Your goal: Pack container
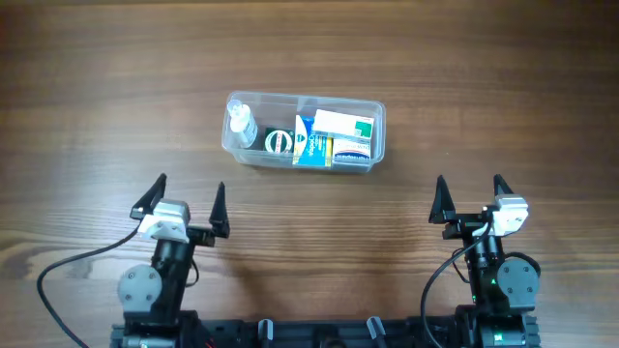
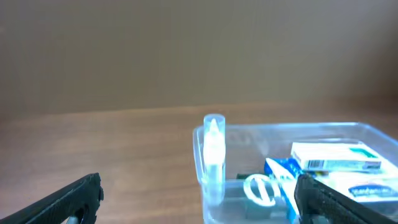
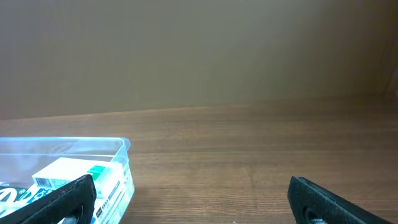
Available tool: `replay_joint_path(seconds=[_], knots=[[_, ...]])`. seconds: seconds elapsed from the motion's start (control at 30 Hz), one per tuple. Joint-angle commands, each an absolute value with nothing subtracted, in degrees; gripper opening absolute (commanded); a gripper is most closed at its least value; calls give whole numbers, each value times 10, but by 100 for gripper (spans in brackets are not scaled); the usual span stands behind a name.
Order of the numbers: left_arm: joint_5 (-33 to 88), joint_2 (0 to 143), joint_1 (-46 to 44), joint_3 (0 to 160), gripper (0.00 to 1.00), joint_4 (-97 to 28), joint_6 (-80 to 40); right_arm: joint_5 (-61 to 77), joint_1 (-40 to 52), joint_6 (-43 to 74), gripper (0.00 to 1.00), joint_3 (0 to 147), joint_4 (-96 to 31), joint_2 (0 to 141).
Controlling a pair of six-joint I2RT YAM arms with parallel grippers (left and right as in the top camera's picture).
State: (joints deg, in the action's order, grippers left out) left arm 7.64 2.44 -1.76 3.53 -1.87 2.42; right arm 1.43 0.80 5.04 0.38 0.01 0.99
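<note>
Clear plastic, the container [image 1: 280, 96] sat near the middle of the wooden table [image 1: 97, 77]. It held a small bottle [image 1: 242, 124] at its left end and boxes [image 1: 342, 123] toward its right. Well apart from it, by the near edge, the left gripper [image 1: 191, 184] and right gripper [image 1: 469, 181] both stood spread wide, gripping nothing.

Bare tabletop [image 1: 309, 222] surrounds the container [image 1: 381, 135] on every side; approach paths are unobstructed. Inside, a bottle [image 1: 242, 124] at the left end and boxes [image 1: 340, 126] crowd the interior.
</note>
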Motion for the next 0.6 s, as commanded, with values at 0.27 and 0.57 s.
replay_joint_path(seconds=[0.27, 0.57], knots=[[57, 1, -17, 10, 100, -50, 30, 15, 4, 46, 99, 3, 3, 6], [38, 2, -17, 10, 100, -52, 29, 15, 4, 46, 100, 3, 3, 6]])
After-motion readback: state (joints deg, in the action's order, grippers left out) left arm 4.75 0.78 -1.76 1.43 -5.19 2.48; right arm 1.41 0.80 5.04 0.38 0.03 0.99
